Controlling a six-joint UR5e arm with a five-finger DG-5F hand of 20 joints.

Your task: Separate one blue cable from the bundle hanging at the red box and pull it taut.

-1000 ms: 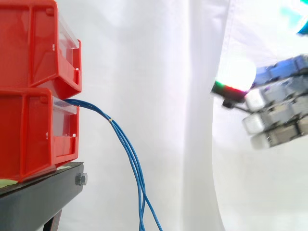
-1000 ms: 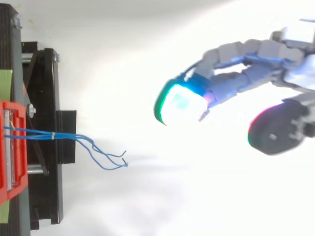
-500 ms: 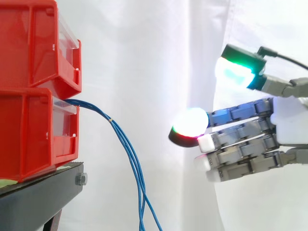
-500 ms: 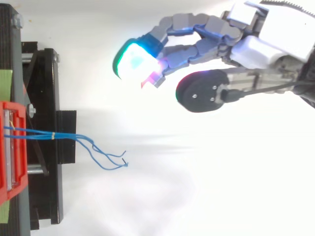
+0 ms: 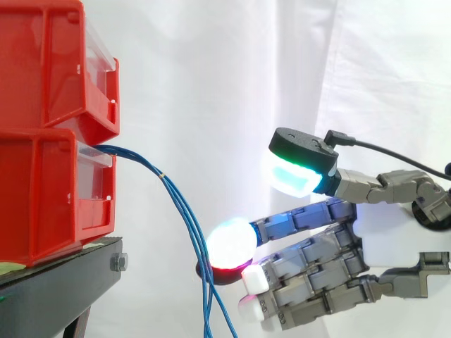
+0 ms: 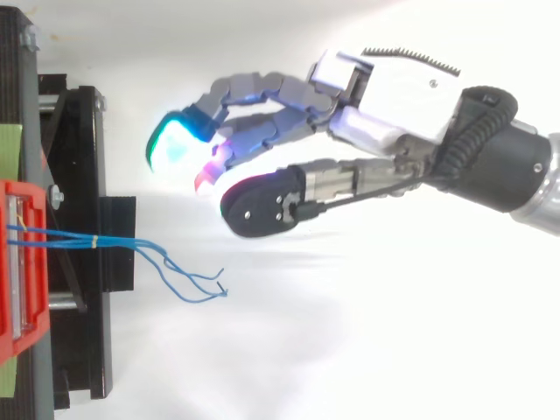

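Note:
Several thin blue cables (image 5: 184,211) come out of the lower red bin (image 5: 49,190) and hang down as a bundle, bound by a small yellow tie near the top. From above, the blue cables (image 6: 166,262) spread into loose ends right of the stand. My hand (image 5: 394,232) reaches in from the right with fingers stretched toward the bundle and thumb raised above them. It is open and holds nothing. One glowing fingertip (image 5: 231,243) sits just right of the hanging cables in the side view. Seen from above, the hand (image 6: 394,96) lies beyond the cable ends, apart from them.
Two red bins are stacked on a black stand (image 5: 56,289) at the left; the upper red bin (image 5: 56,63) overhangs the cable exit. The white curtain (image 5: 232,84) hangs behind everything.
The hand has moved left and down toward the cables, from the right edge to just beside the bundle. Its fingers stay stretched. The cables have not moved.

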